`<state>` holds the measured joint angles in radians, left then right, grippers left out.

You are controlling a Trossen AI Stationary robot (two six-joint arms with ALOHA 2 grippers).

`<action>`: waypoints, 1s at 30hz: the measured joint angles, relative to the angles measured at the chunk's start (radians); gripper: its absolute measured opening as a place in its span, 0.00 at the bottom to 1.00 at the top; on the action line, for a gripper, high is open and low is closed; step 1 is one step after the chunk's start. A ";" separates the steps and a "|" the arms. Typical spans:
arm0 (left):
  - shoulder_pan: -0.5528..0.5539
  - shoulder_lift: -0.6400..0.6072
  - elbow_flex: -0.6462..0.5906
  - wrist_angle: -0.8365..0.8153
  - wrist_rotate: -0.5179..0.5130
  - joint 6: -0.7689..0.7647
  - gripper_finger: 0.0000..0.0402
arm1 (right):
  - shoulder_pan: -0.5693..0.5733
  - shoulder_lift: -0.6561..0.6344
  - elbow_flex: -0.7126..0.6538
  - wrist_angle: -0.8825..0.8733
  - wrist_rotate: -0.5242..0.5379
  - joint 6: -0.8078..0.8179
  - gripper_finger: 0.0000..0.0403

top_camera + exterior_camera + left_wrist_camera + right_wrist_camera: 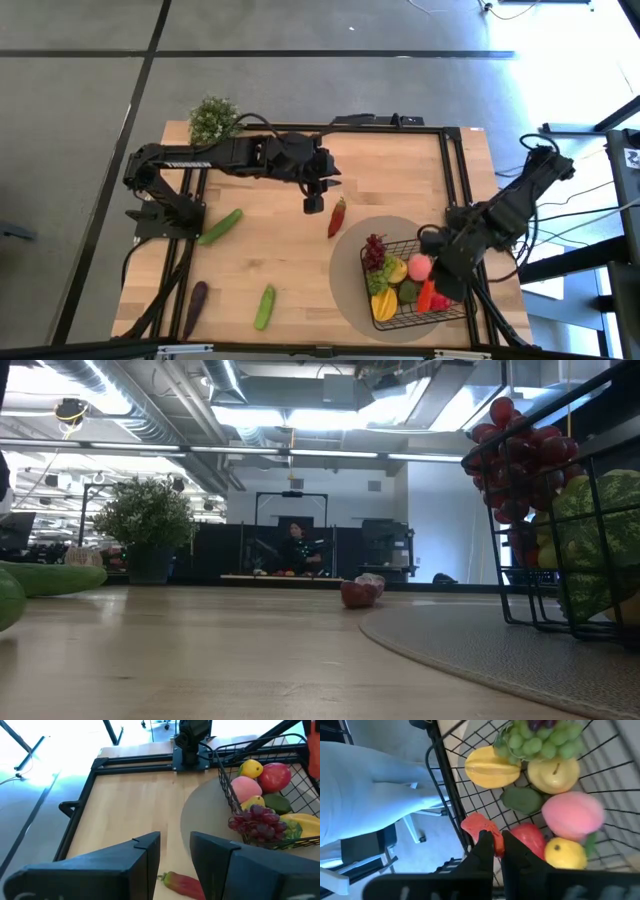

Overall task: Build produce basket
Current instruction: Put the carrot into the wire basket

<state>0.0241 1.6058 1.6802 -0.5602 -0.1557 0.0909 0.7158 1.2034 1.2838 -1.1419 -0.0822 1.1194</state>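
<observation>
Parted left fingers (175,865) hover above a red chili (337,216) at frame centre. Right fingers (497,851), pressed together, sit at the basket (452,308), lower right.

Left gripper (314,204) hovers with jaws parted; right gripper (438,268) closed.

Robotics lab: exposed ceiling ducts (150,405), another robot workstation (290,535) behind, concrete floor (300,90).

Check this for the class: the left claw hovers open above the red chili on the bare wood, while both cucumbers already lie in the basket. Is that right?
One thing is wrong: the cucumbers lie on the table, outside the basket, as the high view shows. The left claw does hover open above the red chili.
</observation>
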 joint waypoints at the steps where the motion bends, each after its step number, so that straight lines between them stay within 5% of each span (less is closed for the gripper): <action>1: 0.005 0.000 0.000 0.000 0.000 0.000 0.24 | 0.004 0.000 -0.029 0.032 0.001 0.003 0.00; 8: 0.021 0.000 0.000 0.000 0.000 -0.001 0.24 | 0.010 0.001 -0.218 0.213 0.001 0.005 0.00; 22: 0.030 0.001 0.000 0.000 0.000 -0.008 0.24 | 0.010 0.001 -0.381 0.262 -0.018 0.004 0.00; 30: 0.030 0.001 0.000 0.000 0.000 -0.009 0.24 | 0.008 0.001 -0.394 0.260 -0.018 0.006 0.13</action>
<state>0.0540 1.6070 1.6802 -0.5602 -0.1558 0.0818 0.7235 1.2045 0.8894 -0.8819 -0.1004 1.1252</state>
